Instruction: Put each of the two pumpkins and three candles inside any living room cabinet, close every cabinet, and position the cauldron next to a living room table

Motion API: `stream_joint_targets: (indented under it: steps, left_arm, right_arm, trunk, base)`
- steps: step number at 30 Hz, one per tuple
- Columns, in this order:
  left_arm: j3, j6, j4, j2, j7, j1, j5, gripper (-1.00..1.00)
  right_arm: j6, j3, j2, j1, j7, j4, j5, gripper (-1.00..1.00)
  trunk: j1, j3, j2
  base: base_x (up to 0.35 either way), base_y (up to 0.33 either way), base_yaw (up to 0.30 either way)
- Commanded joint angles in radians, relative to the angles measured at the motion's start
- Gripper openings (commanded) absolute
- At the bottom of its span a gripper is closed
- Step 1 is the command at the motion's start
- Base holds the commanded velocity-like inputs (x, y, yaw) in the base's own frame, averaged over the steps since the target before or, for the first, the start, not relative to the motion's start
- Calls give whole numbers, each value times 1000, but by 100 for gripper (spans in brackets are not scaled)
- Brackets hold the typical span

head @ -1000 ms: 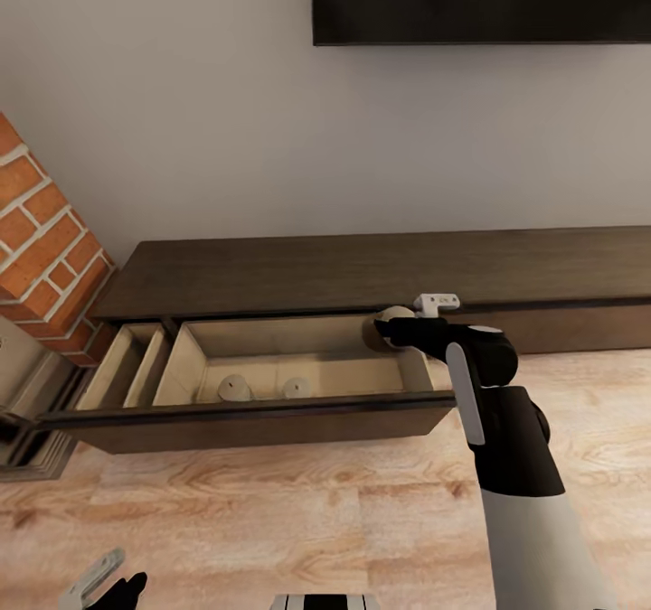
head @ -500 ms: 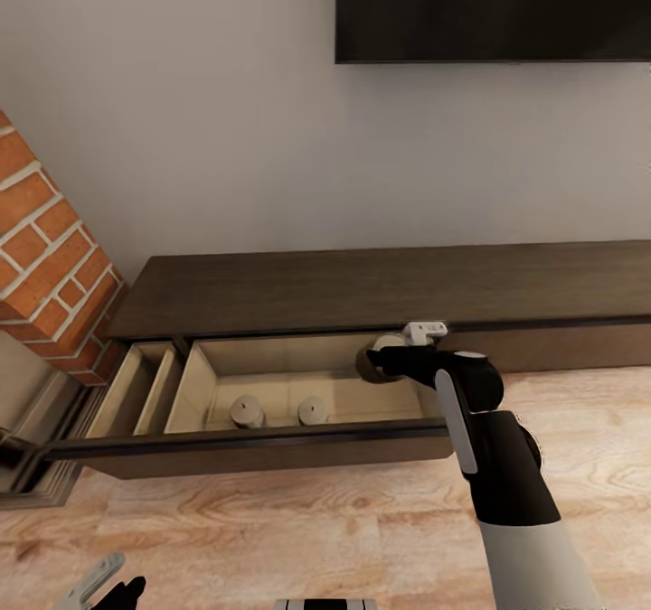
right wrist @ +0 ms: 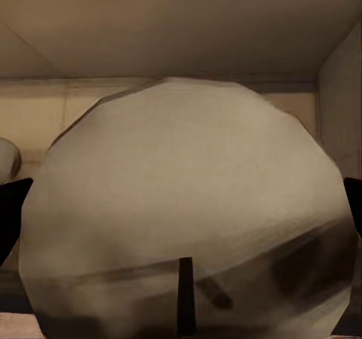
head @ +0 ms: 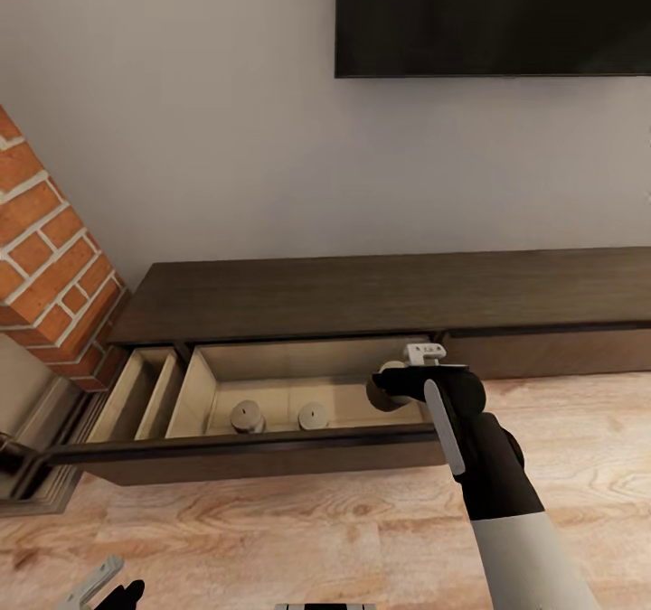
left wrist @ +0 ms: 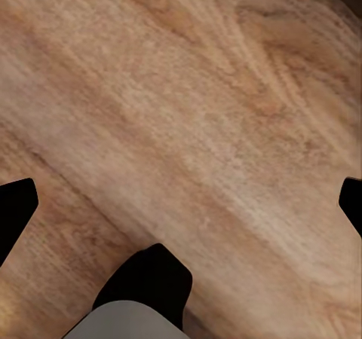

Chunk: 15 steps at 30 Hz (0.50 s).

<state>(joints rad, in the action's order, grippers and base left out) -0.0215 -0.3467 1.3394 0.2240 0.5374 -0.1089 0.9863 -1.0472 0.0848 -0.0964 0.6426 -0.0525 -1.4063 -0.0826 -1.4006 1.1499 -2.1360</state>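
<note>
The long dark-brown cabinet [head: 362, 292] stands against the wall with its left drawer [head: 262, 450] pulled out, showing a pale wood interior. Two grey-olive candles [head: 246, 416] [head: 312, 414] stand upright inside the drawer. My right gripper [head: 398, 384] hangs over the drawer's right end, shut on a third candle [head: 390, 385]; this candle [right wrist: 188, 226] looms large in the right wrist view, with the drawer's inner walls behind it. My left gripper [head: 98, 589] is low at the near left, open over bare wood floor [left wrist: 196, 113], its fingertips [left wrist: 15, 211] wide apart.
A black TV screen [head: 493, 14] hangs on the wall above the cabinet. A red brick fireplace column [head: 45, 258] stands left of the cabinet. The open drawer front juts out over the wooden floor [head: 271, 529] between me and the cabinet.
The head camera has shifted. My right gripper has come down and toward me with the candle, from the drawer's back edge to lower over its right end. The two candles inside stayed put.
</note>
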Motion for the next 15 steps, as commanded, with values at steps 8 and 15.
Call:
stream_joint_targets:
  steps: [8, 15]
  left_arm:
    - [0, 0, 0, 0, 0, 0, 0, 100]
    - [0, 0, 0, 0, 1, 0, 1, 100]
  right_arm:
    - [0, -2, 1, 0, -2, 57, -4, -100]
    - [50, -6, 1, -1, 1, 143, -8, -100]
  trunk:
    - [0, -13, 0]
    - [0, -18, 0]
  base:
    - [159, 85, 0]
    - [269, 178, 0]
